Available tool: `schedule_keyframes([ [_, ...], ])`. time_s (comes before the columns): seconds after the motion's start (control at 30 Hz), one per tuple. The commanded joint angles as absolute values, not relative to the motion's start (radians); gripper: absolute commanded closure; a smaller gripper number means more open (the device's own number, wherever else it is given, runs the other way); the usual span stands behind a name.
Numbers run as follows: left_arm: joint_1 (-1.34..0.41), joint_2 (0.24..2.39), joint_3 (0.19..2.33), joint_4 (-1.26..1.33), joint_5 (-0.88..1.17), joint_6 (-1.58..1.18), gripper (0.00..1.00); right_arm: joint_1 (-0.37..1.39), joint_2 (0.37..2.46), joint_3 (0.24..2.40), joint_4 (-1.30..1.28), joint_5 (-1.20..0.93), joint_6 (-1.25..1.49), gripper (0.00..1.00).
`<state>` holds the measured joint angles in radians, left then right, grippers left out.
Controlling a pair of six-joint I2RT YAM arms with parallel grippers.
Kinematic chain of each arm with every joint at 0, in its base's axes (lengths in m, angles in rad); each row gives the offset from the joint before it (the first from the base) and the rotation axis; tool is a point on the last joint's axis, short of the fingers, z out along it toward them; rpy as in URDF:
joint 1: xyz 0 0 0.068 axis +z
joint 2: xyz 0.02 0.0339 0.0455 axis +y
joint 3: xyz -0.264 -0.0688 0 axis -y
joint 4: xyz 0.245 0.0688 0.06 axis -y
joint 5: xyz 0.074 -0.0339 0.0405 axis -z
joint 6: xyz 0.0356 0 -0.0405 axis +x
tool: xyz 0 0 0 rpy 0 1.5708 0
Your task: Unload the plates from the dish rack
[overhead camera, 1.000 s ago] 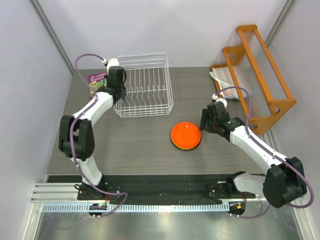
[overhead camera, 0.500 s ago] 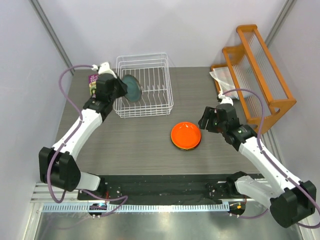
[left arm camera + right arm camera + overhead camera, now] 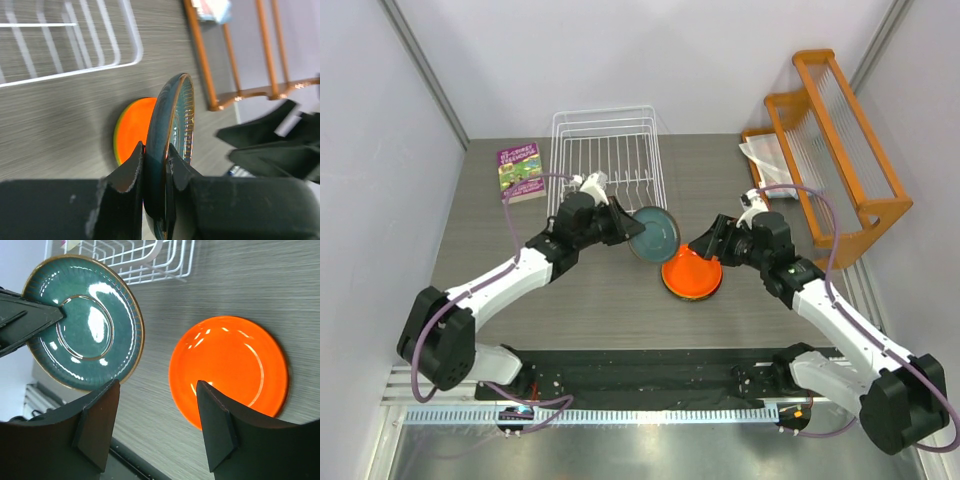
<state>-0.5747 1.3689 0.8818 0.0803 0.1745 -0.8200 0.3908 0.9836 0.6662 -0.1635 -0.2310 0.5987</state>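
My left gripper (image 3: 630, 228) is shut on the rim of the dark teal-grey plate (image 3: 654, 235), holding it on edge above the table, just left of the orange plate (image 3: 692, 273). In the left wrist view both fingers (image 3: 131, 167) clamp the teal plate (image 3: 172, 112), with the orange plate (image 3: 132, 127) behind it and a yellow-green rim showing under that one. My right gripper (image 3: 705, 244) hangs open over the orange plate (image 3: 230, 367), holding nothing (image 3: 157, 412); the teal plate (image 3: 85, 322) is at its upper left. The white wire dish rack (image 3: 608, 170) looks empty.
A purple book (image 3: 521, 170) lies left of the rack. An orange wooden rack (image 3: 840, 140) with clear slats stands at the right edge, with a clear plastic bag (image 3: 765, 155) beside it. The two grippers are close together over the table's middle.
My left arm lifted the teal plate out of the rack and swung it right and nearer, up to the orange plate. The right gripper moved left over the orange plate and opened a little wider.
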Motion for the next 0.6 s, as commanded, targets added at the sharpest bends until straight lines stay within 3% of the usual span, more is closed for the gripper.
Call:
schedule_keyframes([
  [0.0,-0.612,1.307,0.888,0.314,0.268,-0.905,1.0,0.396,1.011,0.631,-0.005,-0.337,0.664,0.31],
  [0.2,-0.638,1.319,0.853,0.371,0.31,-0.929,1.0,0.396,1.057,0.548,0.242,-0.416,0.724,0.31],
  [0.4,-0.658,1.339,0.833,0.422,0.339,-0.95,1.0,0.396,1.111,0.545,0.319,-0.463,0.735,0.34],
  [0.57,-0.669,1.361,0.831,0.445,0.36,-0.959,1.0,0.396,1.127,0.526,0.376,-0.505,0.744,0.67],
])
